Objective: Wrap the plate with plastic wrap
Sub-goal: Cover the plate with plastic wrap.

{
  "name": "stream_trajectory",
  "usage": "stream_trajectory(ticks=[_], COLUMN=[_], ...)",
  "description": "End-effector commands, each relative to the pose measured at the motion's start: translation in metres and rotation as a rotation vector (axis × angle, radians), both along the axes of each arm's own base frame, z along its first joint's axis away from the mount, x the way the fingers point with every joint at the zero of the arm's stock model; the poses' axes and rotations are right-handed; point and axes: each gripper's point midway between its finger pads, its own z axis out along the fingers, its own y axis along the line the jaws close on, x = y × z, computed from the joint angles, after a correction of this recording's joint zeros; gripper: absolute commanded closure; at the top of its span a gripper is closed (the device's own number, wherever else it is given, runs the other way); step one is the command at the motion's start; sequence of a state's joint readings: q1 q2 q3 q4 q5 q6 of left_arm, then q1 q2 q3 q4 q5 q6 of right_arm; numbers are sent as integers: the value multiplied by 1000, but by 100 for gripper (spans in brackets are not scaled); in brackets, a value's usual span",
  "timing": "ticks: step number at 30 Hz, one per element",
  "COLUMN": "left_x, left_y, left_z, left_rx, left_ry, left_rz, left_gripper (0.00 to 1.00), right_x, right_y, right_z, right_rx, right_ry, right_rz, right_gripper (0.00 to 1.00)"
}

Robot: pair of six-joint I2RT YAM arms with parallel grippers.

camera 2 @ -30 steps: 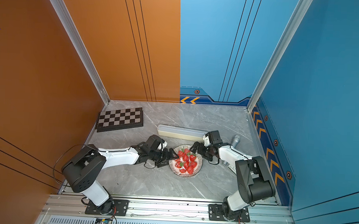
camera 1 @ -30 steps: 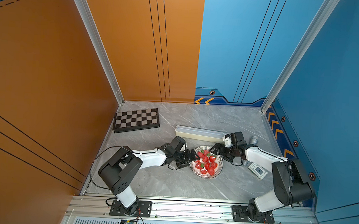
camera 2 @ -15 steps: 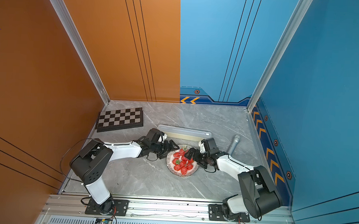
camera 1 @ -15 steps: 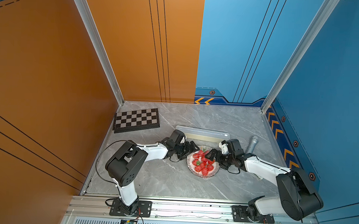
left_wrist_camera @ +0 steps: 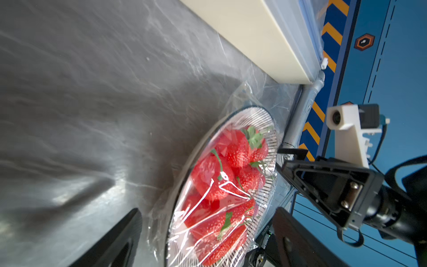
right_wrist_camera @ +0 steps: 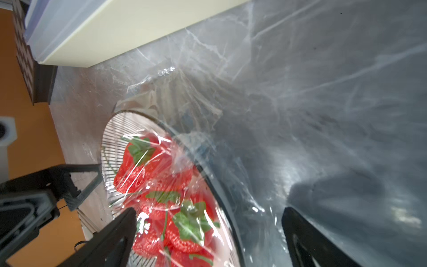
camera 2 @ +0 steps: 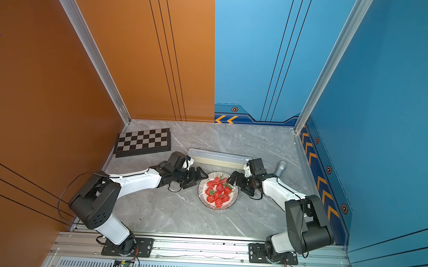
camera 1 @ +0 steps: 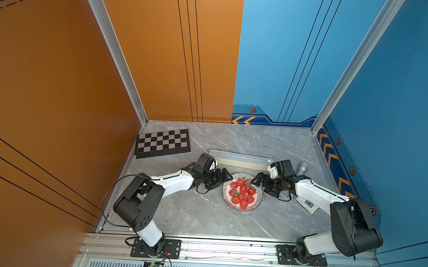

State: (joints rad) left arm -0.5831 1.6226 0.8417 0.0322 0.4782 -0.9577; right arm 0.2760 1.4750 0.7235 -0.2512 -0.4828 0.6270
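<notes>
Left tool (camera 1: 226, 181) shifted toward box (camera 1: 241, 159), spread, right tool (camera 1: 258, 185) spread, crinkly plastic wrap (left_wrist_camera: 208, 208) over striped plate (camera 1: 241, 209)

Plate (camera 1: 253, 206): set on the table (camera 1: 198, 213), centre-right.
Strawberries (camera 1: 242, 192): piled on the plate.
Plastic wrap (right_wrist_camera: 203, 97): laid over strawberries and plate, spread onto the table on the far side.
Dispenser box (camera 1: 240, 158): laid crosswise just behind the plate.
Chequered board (camera 1: 162, 142): placed far left, well apart from the plate.
Grey cylinder (camera 1: 302, 168): laid by the box's right end.
Left gripper (camera 1: 224, 178): placed at the plate's far-left rim.
Right gripper (camera 1: 260, 185): placed at its far-right rim.
</notes>
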Motion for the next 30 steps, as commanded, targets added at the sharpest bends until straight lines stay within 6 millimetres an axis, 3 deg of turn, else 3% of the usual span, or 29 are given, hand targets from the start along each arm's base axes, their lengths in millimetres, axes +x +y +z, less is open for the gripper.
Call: stream_trajectory(ticks=[1,7,15,20,26,28,30], left_x=[-18,-13,11,27,27,28,28], left_y=[-12,-25,-32,-17,2,5,7], left_z=[-5,-9,0,-2,-8,-7,-5], left_rx=[-33,-47,-61,-37,26,24,26], left_ry=[50,51,10,-15,-12,-13,-15], left_rz=[-25,-27,-17,22,29,35,35], left_gripper=[9,9,10,11,11,11,11], right_x=[0,-14,-20,-22,-36,-41,-50], right_y=[0,25,47,17,-16,-18,-6], right_z=[-8,-7,2,-2,10,9,14], right_rx=[-49,46,198,130,67,77,129], right_ry=[15,35,-6,8,8,25,61], right_rz=[23,16,-55,-81,-104,-108,-77], right_gripper=[0,0,0,0,0,1,4])
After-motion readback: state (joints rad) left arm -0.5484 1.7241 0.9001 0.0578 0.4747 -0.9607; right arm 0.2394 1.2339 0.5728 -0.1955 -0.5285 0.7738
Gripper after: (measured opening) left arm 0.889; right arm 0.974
